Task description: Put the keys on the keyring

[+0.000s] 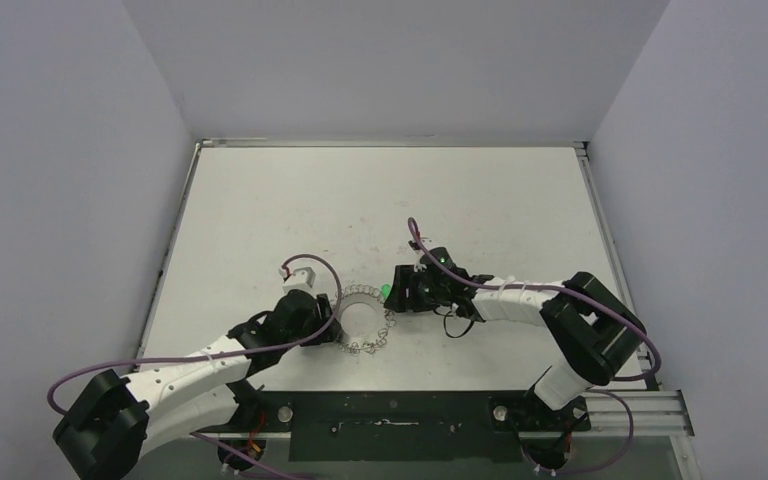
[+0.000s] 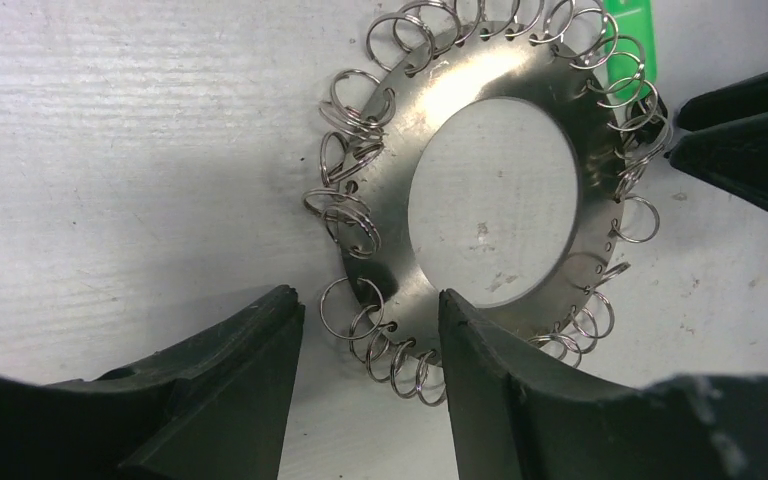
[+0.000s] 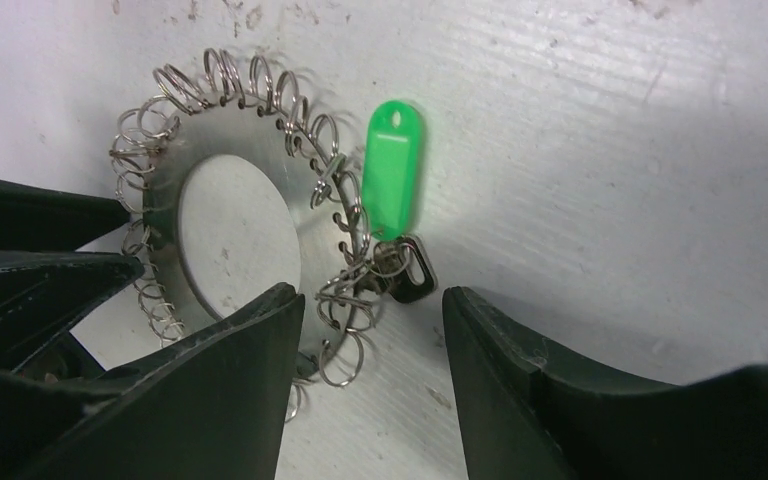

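Note:
The keyring (image 1: 380,338) lies flat on the white table, a wide silvery disc (image 2: 440,110) with a round hole and small wire loops all round. My left gripper (image 2: 368,297) is open and straddles its near rim, one finger over the metal band, loops between the jaws. The keys lie against the loops on the ring's far-right side: a green tag (image 3: 392,170) and a dark tag (image 3: 412,275) among tangled loops; whether they hang on a loop I cannot tell. My right gripper (image 3: 372,295) is open just short of them, holding nothing.
The white table (image 1: 360,200) has raised rails along its left, back and right edges. Both arms meet at the ring near the front middle. The right gripper's fingers (image 2: 750,140) show beside the ring in the left wrist view.

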You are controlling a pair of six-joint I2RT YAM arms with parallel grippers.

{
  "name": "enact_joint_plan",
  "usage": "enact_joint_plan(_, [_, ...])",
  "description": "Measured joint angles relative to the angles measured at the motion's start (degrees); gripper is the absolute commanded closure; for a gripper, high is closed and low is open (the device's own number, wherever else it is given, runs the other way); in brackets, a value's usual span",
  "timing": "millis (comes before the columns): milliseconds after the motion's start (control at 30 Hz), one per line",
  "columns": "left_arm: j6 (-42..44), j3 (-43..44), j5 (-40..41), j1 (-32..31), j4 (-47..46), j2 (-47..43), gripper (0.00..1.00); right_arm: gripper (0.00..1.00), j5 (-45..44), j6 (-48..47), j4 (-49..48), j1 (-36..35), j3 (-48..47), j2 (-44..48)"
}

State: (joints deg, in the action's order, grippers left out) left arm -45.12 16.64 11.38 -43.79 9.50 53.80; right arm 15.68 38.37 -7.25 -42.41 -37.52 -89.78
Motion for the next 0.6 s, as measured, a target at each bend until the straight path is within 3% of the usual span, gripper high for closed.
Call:
enact_joint_plan(133, [-1.62,-0.13,-0.28,0.02,-2.93,1.79,0.56,0.59,1.09,0.0,-1.42,-0.07,-1.44,-2.45])
enact_joint_plan(400, [-1.46,0.85,-0.15,0.04,-6.12,6.23,0.77,0.81,1.38,0.46,-1.31,-1.75,-0.57,-2.69])
enact_joint_plan(467, [-0.68,1.53,-0.04,0.09,-6.25,7.58,0.82,0.85,1.33,0.87,-1.49,-2.78,0.07,-2.45])
enact_joint_plan(600, [2.1,3.04,0.02,0.85,-6.34,10.1,0.83,0.88,0.52,1.97,-1.77,-4.5,2.12,-0.83])
